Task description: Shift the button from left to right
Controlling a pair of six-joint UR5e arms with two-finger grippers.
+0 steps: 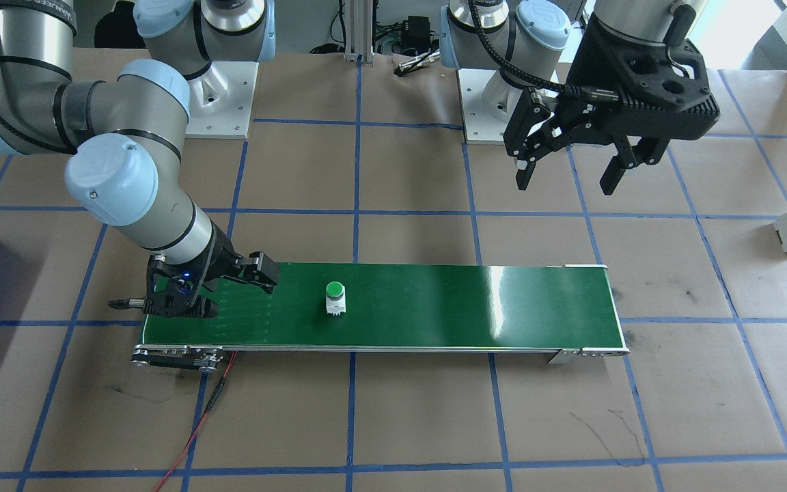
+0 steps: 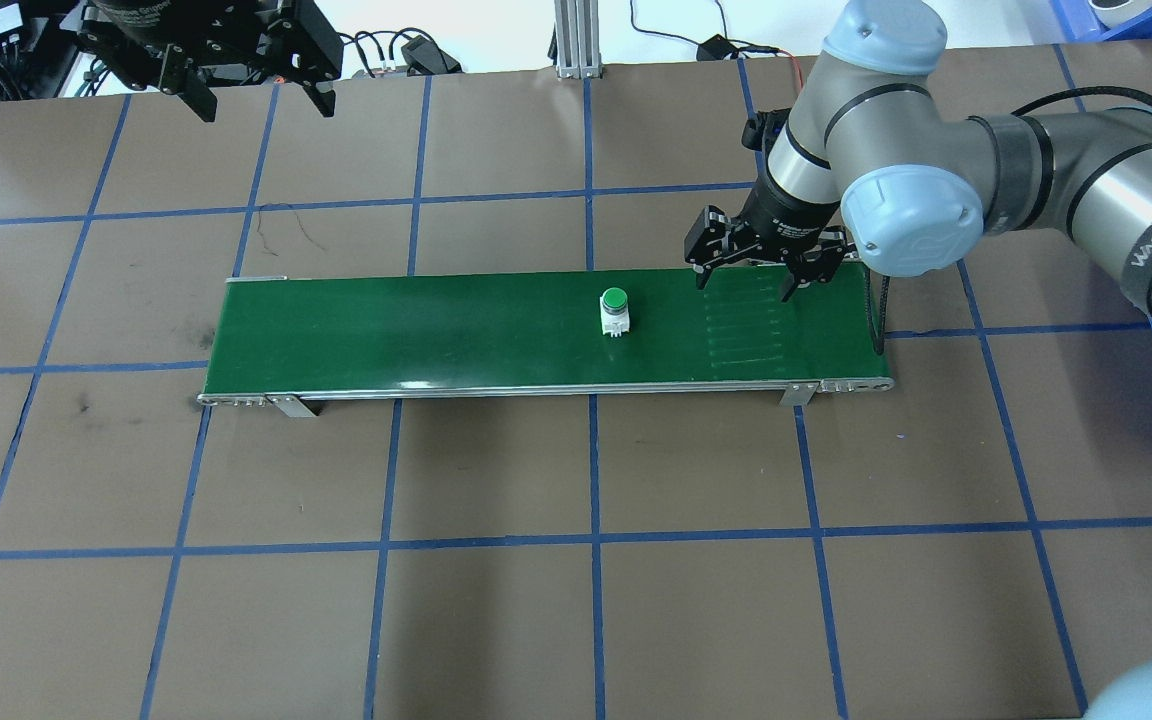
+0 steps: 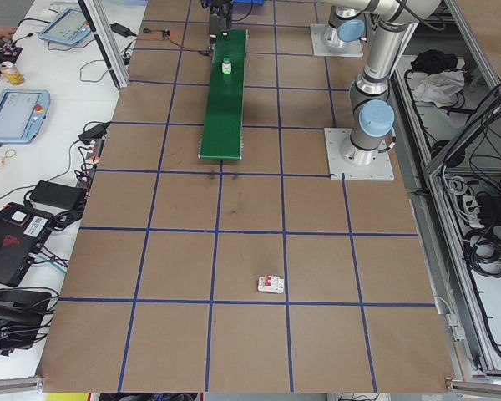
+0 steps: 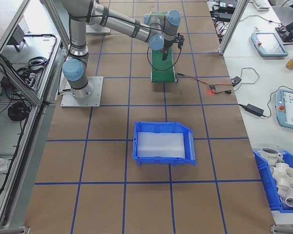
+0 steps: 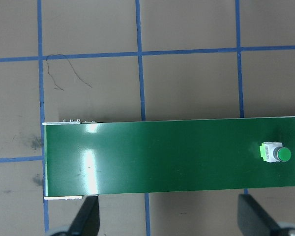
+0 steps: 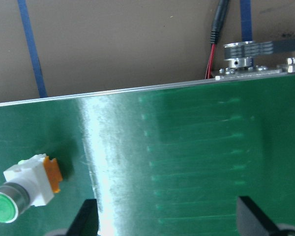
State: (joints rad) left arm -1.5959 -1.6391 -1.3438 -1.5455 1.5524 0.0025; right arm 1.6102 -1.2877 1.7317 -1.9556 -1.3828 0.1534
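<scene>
In the front-facing view we see the button (image 1: pixel 335 298) standing upright near the middle of the green conveyor belt (image 1: pixel 434 301), with the right gripper (image 1: pixel 233 290) low over the belt's end at nine o'clock from it, fingers apart; the left gripper (image 1: pixel 566 169) hangs open and high toward one o'clock. If the belt carries the button, we judge a late closure could miss it. From overhead, the button (image 2: pixel 615 310) sits at nine o'clock of the right gripper (image 2: pixel 746 285), well apart. In the right wrist view the button (image 6: pixel 24 184) lies at eight o'clock, off-centre, so we risk tipping so small a part.
</scene>
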